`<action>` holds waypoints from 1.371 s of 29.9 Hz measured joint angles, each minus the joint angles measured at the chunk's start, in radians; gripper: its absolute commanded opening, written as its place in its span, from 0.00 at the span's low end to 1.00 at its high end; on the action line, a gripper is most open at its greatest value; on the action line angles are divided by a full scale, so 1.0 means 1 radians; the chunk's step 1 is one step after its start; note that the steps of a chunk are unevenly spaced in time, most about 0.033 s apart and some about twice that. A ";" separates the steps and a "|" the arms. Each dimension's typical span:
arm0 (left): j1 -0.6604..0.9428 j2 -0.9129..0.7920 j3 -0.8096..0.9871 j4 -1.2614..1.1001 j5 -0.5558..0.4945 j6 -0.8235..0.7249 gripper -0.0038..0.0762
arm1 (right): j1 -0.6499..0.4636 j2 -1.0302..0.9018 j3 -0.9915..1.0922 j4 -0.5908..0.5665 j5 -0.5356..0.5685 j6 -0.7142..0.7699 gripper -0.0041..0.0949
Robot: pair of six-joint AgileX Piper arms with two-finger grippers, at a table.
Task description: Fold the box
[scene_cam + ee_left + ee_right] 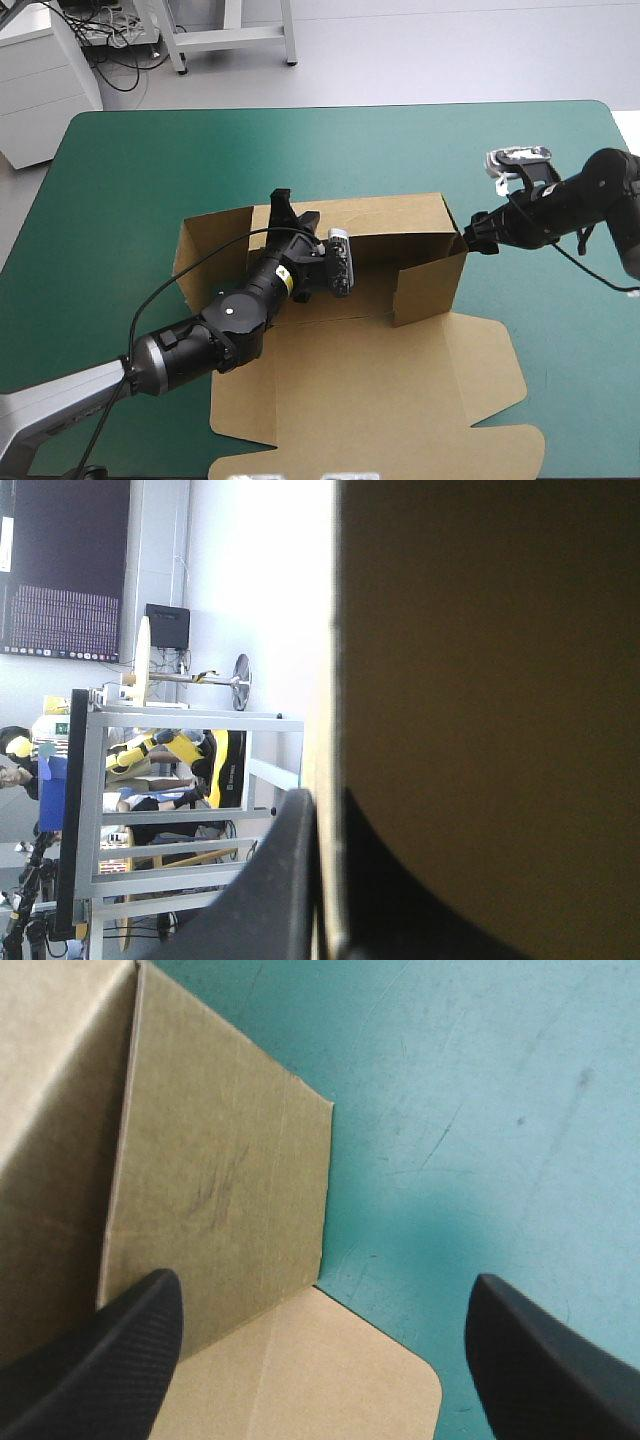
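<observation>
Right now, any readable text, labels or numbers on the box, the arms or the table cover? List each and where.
No text on the box: plain brown board on every face that shows.
None on the teal-green cover.
One small yellow sticker on the left arm near the wrist: too small to read.
Nothing else legible.

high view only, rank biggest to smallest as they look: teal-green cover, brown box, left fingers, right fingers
1. teal-green cover
2. box, counting its flat sheet and raised walls together
3. left fingers and right fingers: both are small black shapes at the box's walls, too alike to rank
</observation>
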 measured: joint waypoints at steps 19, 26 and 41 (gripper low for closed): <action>0.000 0.000 0.000 0.002 0.006 -0.010 0.01 | 0.000 -0.170 0.188 0.223 -0.065 -0.196 0.76; 0.000 0.000 0.000 0.002 0.006 -0.010 0.01 | 0.000 -0.170 0.188 0.374 -0.065 -0.268 0.76; 0.000 0.000 0.000 0.001 0.022 -0.013 0.01 | 0.173 -0.140 0.188 0.379 -0.119 -0.275 0.70</action>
